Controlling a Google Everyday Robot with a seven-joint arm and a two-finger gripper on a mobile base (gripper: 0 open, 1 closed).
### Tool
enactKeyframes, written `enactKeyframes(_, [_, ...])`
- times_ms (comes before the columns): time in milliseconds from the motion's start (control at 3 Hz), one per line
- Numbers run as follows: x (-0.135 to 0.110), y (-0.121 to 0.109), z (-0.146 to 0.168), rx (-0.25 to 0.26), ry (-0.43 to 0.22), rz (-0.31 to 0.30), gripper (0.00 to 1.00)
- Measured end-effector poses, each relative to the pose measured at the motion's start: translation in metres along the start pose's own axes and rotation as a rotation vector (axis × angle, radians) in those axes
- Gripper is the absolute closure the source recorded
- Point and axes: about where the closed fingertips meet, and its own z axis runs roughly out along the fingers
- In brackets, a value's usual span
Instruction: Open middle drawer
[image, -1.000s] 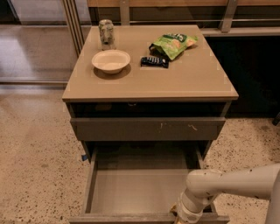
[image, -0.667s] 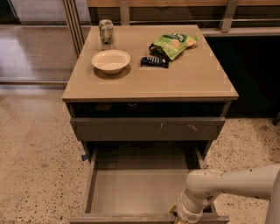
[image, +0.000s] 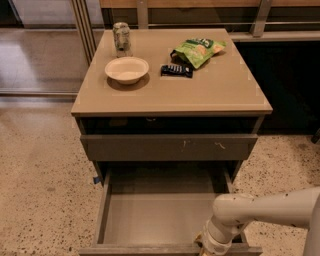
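Nothing had moved since a second before. Nearest, the gripper (image: 206, 245) sat low at the front edge of the open drawer (image: 160, 217), right of centre. I could not tell if it was open or closed. That drawer's front ran sideways to its left. It looked pulled well out, a plain grey tray. Behind it, the scratched drawer front (image: 170, 146) was shut under the tan top (image: 170, 97).

Bottom edge cuts off gripper (image: 205, 249) at open drawer (image: 155, 217).
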Motion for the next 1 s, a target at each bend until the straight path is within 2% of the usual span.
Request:
enactKeyframes(667, [0.0000, 0.0000, 0.0000, 0.000, 0.000, 0.000, 0.15])
enactKeyframes(1000, [0.0000, 0.0003, 0.0003, -0.001, 0.000, 0.000, 0.00])
